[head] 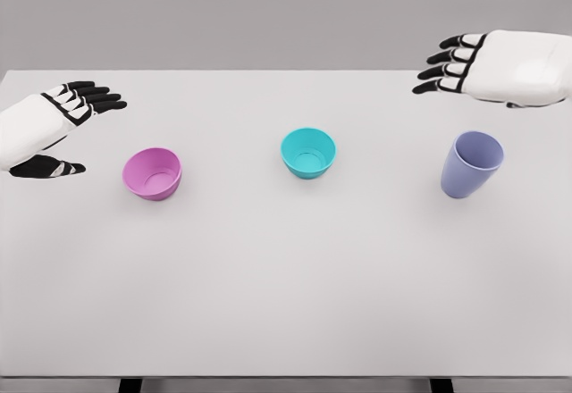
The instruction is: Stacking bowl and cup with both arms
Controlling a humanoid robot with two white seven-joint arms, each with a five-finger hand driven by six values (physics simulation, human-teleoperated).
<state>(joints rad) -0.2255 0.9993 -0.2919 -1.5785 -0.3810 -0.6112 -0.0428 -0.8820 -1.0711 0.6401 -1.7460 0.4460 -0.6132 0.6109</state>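
A pink bowl (153,173) sits upright on the white table (286,304) at the left. A teal bowl (308,152) stands near the middle. At the right stands a tall lavender cup (470,164), upright. My left hand (76,129) hovers just left of the pink bowl, fingers spread and thumb below, holding nothing. My right hand (451,67) floats above and behind the lavender cup, fingers extended toward the left, empty.
The table's far edge runs along the top behind the hands, and its front edge (286,377) shows at the bottom. Nothing else stands on the surface besides the three vessels.
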